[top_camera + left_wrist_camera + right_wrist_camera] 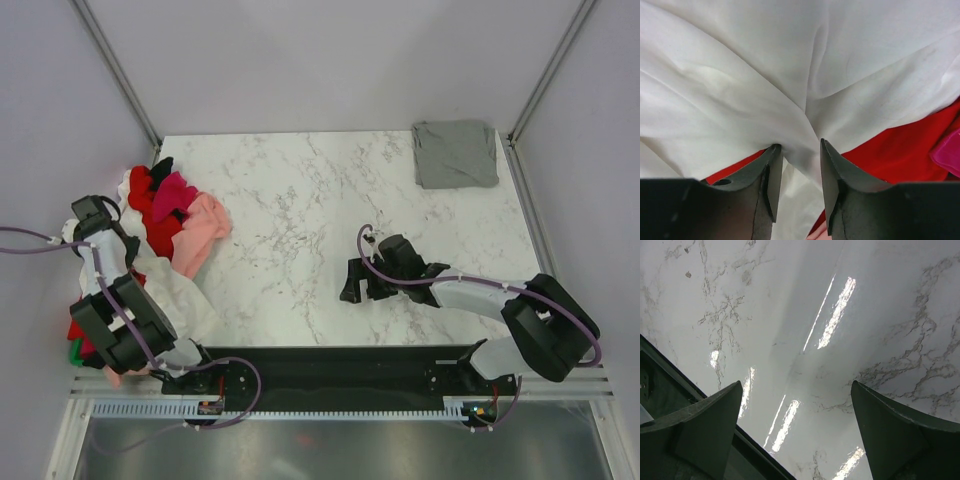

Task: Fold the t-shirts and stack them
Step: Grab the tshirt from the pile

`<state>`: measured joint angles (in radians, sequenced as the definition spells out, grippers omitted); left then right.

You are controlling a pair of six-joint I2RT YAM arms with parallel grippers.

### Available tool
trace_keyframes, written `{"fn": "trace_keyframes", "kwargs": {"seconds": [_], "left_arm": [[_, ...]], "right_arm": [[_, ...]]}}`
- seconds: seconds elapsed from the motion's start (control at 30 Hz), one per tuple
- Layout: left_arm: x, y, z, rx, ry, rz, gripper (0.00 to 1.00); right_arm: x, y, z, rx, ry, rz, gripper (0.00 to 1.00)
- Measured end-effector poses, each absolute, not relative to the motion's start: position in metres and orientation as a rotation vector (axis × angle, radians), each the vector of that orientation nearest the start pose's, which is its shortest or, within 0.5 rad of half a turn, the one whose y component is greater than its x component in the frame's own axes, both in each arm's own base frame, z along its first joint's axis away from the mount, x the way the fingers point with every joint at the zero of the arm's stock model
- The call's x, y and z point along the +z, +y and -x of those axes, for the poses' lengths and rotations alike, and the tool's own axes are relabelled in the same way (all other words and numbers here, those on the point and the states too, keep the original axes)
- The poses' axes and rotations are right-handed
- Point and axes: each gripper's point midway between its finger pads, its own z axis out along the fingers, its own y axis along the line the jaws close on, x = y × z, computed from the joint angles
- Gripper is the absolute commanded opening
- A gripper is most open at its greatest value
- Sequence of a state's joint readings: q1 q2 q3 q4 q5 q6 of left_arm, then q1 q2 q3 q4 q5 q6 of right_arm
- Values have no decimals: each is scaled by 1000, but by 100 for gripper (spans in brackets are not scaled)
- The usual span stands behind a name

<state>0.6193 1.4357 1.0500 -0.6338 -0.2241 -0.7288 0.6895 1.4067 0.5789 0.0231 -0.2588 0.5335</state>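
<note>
Left jaws close on a white shirt in the heap; right jaws hang empty.

At the table's (290, 190) left edge the unfolded t-shirts (165, 215) lie heaped. The left gripper (797, 146) is closing its jaws on a raised ridge of the white shirt (790, 75), likely to lift it off the red cloth (890, 155) beneath. The right gripper (362, 283) hovers low over bare marble, jaws wide apart, probably ready to take a second corner. A folded grey shirt (455, 153) sits at the far right corner, seemingly starting the stack.
</note>
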Motion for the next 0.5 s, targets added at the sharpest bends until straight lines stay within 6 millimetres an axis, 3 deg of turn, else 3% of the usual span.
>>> {"fn": "trace_keyframes", "kwargs": {"seconds": [0.13, 0.23, 0.27, 0.4, 0.5], "left_arm": [[105, 206, -269, 249, 1966, 1673, 42], [103, 204, -271, 234, 1963, 1675, 8], [101, 203, -271, 225, 1964, 1679, 2], [101, 194, -276, 176, 1988, 1660, 2], [123, 174, -291, 184, 2012, 1548, 2]], "right_arm": [[38, 258, -210, 855, 2506, 335, 98], [38, 259, -210, 857, 2506, 340, 98], [38, 259, -210, 857, 2506, 341, 98], [38, 260, -210, 858, 2507, 341, 98], [38, 260, -210, 859, 2506, 341, 98]]}}
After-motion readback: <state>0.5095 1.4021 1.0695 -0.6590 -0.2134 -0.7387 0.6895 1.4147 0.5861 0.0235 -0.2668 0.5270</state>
